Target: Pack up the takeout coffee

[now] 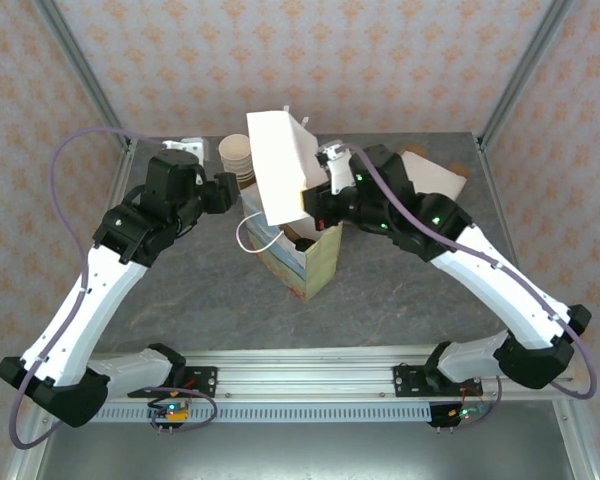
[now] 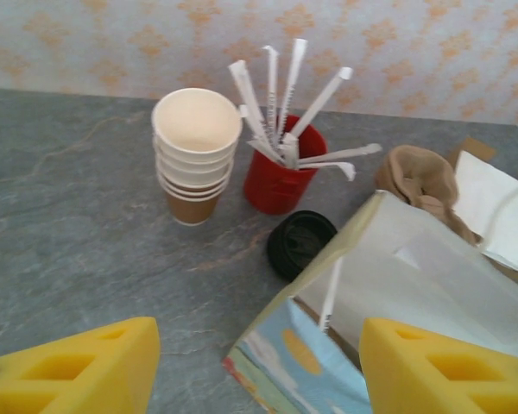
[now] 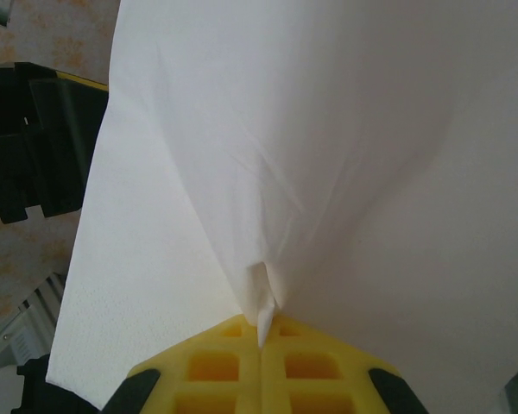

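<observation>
Takeout coffee appears to sit low inside the paper bag (image 1: 310, 268): a dark round shape (image 1: 301, 238) in the bag's mouth is probably its black lid, though it is too small to be sure. The bag stands upright mid-table between the two arms, long axis vertical, mouth open upward. Just above that mouth hangs a white paper sheet (image 1: 278, 165), pinched at its lower edge by the right gripper (image 3: 261, 335), whose jaws are clamped tight on it. So the cup lies straight below the sheet, and the right arm is the nearer one; lowering the sheet into the bag looks like the next move. The left gripper (image 2: 259, 371) waits at the bag's left rim, jaws spread wide and holding nothing. Behind the bag stand a stack of lidless cups (image 2: 196, 155) and a red cup of wrapped straws (image 2: 281, 179), with a loose black lid (image 2: 300, 243) just beside the bag.
</observation>
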You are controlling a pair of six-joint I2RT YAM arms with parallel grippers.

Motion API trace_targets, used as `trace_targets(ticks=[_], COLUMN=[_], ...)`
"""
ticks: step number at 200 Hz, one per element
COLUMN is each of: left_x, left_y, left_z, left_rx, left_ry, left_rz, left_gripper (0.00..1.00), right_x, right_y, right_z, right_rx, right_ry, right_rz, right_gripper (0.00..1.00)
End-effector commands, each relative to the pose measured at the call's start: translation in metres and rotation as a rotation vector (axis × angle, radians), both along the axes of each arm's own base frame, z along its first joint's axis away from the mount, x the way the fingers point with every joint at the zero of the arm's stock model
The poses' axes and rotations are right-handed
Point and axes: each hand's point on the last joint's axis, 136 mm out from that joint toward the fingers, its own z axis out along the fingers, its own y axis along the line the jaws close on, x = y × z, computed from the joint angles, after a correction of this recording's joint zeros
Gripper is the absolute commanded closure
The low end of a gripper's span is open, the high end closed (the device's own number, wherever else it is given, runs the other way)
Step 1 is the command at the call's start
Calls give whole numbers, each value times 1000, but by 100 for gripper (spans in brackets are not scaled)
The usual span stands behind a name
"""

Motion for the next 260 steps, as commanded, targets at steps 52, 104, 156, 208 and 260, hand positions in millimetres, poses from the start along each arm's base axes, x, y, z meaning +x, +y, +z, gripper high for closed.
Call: trace_targets(ticks=[52,104,156,208,260], left_x=[-14,-14,-15,-14,-12], left_y=[21,17,15,13,11], left_z=[-2,-1,-4,-7,-9], left_rx=[-2,-14,-21,-25,-25], left_ry=[4,-2,4,7,9], left_rz=[58,41,31,23,16], left_gripper=[36,36,36,36,36], right_x=[-9,-1,-9,-2,19], right_y=[32,31,38,31,31], right_z=[4,-15,-20,-24,-47], right_rx=[96,183,202,198,189], right_ry=[181,375,447,467,517], right_rz=[142,169,240,248,265], right_gripper=[98,98,98,97,97])
